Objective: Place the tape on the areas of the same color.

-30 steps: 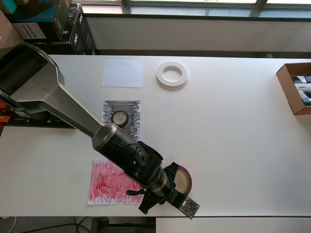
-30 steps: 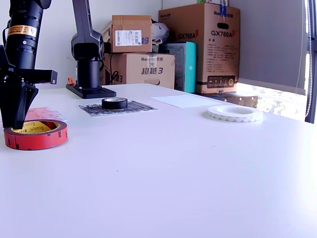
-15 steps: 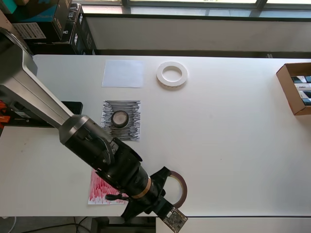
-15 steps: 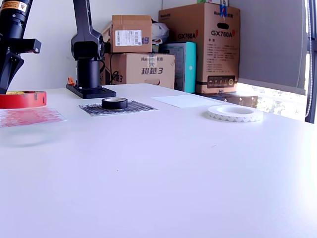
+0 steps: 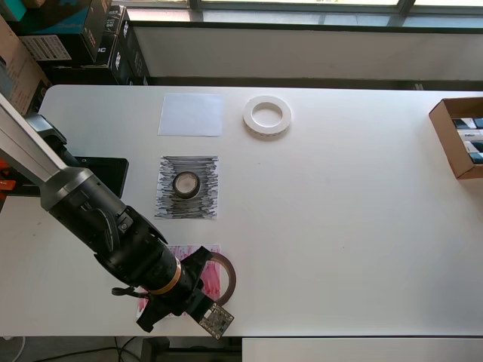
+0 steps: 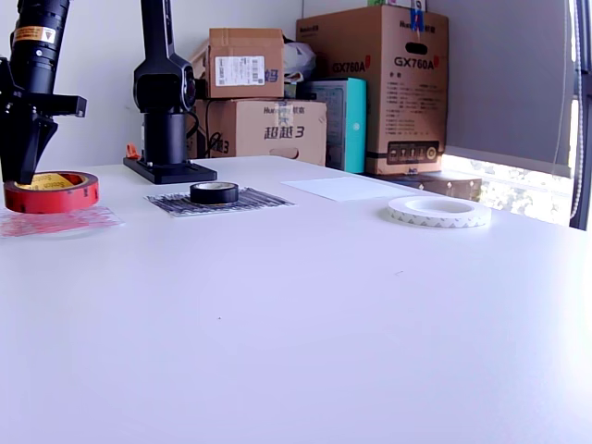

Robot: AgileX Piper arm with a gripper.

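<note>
My gripper [image 5: 198,282] is shut on the dark red-brown roll [image 5: 230,275] with one finger in its yellowish core. It holds the roll level just above the red scribble sheet [image 5: 189,250]. The exterior view shows the gripper [image 6: 23,171], the roll [image 6: 52,192] and the sheet [image 6: 57,221] at its left. The small black roll [image 5: 186,183] lies on the black scribble sheet [image 5: 208,188]. The white ring [image 5: 267,115] lies on the bare table, to the overhead view's right of the plain white sheet [image 5: 191,114].
An open cardboard box [image 5: 459,137] sits at the overhead view's right table edge. The arm's black base [image 5: 102,172] stands at the left. Stacked cardboard boxes [image 6: 370,83] stand behind the table. The arm covers much of the red sheet from above.
The gripper lifted the red-brown roll off the table beside the red sheet and carried it to the overhead view's left. It now hangs over the red sheet.
</note>
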